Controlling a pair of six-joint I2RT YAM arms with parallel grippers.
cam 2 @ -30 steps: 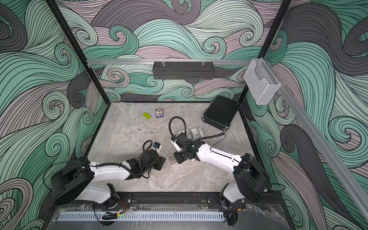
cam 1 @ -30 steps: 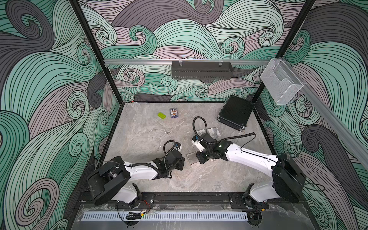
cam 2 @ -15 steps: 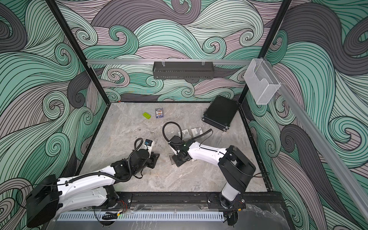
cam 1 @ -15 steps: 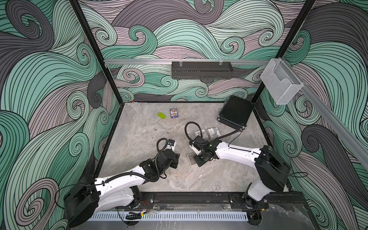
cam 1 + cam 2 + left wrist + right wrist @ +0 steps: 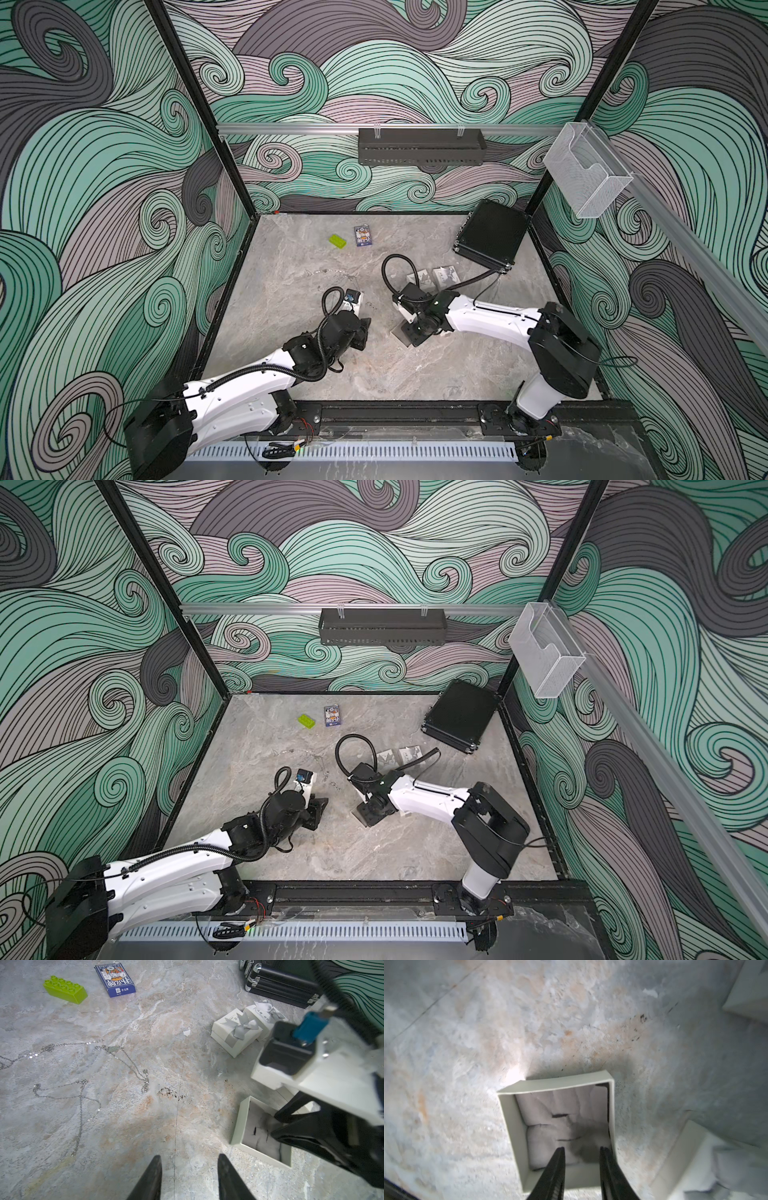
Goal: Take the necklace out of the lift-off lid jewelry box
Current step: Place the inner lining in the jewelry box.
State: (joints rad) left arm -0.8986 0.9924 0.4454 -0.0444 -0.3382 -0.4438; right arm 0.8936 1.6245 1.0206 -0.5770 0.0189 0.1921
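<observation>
Straight below the right gripper (image 5: 581, 1149): the small square box of white cardboard (image 5: 556, 1082), lid off, with a pale padded cushion (image 5: 548, 1126) inside. Hangs just over that cushion, within the line of the box walls, both jaws apart and nothing between them. Shows no chain on the cushion, only dark slits and a shadow; blurred there, so cannot rule out a necklace tucked into the slits. Out on the grey marbled table (image 5: 187, 1012), well apart from the box and on the left arm's side: thin silver chain necklaces (image 5: 80, 1097), loose and spread flat, long loops running roughly away from the left gripper (image 5: 189, 1156). Points at bare table, jaws likewise apart and empty, beside the box and not over it. Judging by this, calls for a plain descent by the right gripper, clearly the nearer of the two, with jaws across any chain found on the cushion. Farther off, near a black hard case (image 5: 280, 982): two closed white boxes with grey ribbon bows (image 5: 234, 1036), side by side.
</observation>
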